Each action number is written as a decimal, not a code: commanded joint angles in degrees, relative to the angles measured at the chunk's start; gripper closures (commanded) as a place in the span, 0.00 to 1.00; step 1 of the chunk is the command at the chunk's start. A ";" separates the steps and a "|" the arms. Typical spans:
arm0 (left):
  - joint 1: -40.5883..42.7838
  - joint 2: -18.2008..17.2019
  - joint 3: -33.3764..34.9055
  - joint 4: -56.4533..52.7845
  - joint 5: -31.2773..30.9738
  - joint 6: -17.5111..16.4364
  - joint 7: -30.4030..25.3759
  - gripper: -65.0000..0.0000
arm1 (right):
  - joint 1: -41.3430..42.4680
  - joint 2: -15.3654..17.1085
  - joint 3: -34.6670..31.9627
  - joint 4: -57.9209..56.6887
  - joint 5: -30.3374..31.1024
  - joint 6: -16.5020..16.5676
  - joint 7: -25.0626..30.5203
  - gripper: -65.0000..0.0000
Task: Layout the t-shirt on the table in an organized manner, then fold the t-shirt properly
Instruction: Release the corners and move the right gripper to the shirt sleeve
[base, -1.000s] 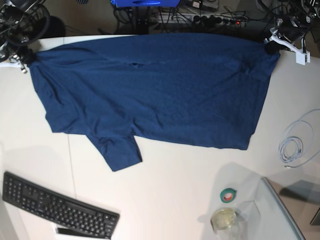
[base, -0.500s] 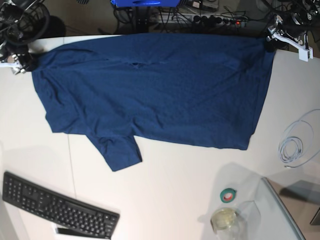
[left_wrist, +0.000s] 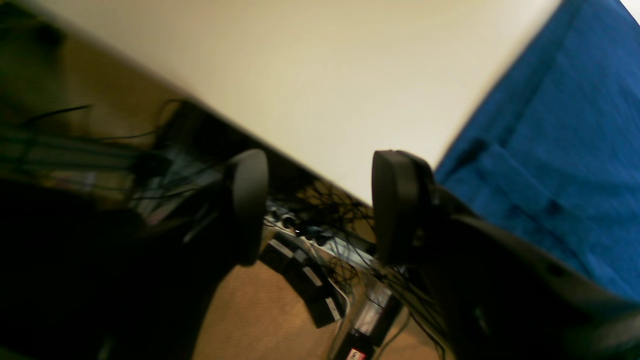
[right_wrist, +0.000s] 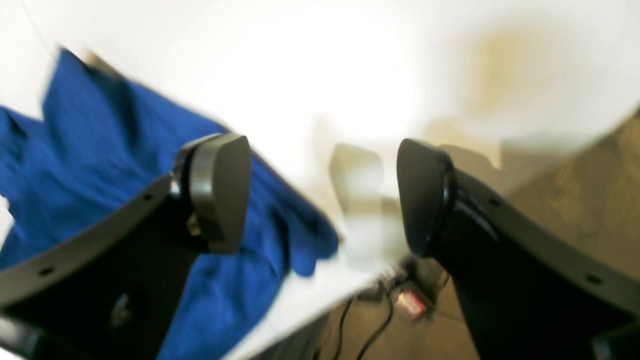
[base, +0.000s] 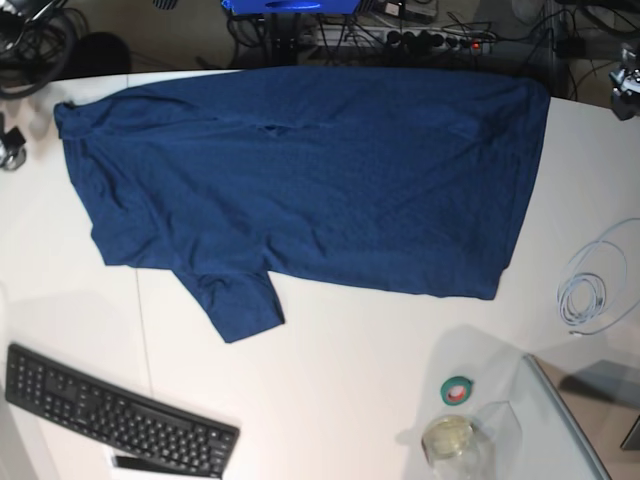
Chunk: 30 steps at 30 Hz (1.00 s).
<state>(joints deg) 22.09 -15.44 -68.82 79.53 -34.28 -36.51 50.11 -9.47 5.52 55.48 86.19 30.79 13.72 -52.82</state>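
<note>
The keyboard (base: 115, 415) sits at the front left of the surface (base: 350, 400). 1 t-shirt (base: 300, 180) lies spread along the far edge, 1 sleeve pointing forward: layout looks nearly done, folding not begun. 1 tape roll (base: 457, 390), 1 cable coil (base: 590, 290). Right gripper (right_wrist: 322, 195) has jaws wide apart and left gripper (left_wrist: 317, 205) has jaws part open, both holding nothing.

Setting: robotics lab or research workspace. Evidence: broad white table (base: 350, 400) serving as a work surface; black computer keyboard (base: 115, 410) at its near corner; coiled pale cable (base: 590, 290) lying loose at one side; roll of green tape (base: 458, 390) beside a clear container (base: 452, 440); power strip (base: 430, 38) with a lit red switch and tangled dark wiring on the brown floor behind the table's far edge.
</note>
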 joint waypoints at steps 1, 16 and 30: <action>0.38 -1.57 -1.91 1.66 -0.75 -0.46 -1.10 0.50 | 1.96 2.53 -3.22 1.41 1.70 2.42 1.08 0.34; 3.80 -1.22 -10.17 1.57 -0.84 -0.81 -1.10 0.51 | 35.98 7.36 -55.35 -32.26 -2.43 8.66 16.38 0.34; 4.59 -1.22 -10.08 1.40 -0.75 -0.81 -1.10 0.99 | 40.99 1.91 -62.91 -53.27 -5.51 6.37 31.15 0.34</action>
<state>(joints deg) 26.02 -15.44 -78.54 80.16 -34.30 -37.34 50.13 29.87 6.70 -7.53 32.27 25.06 19.94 -22.41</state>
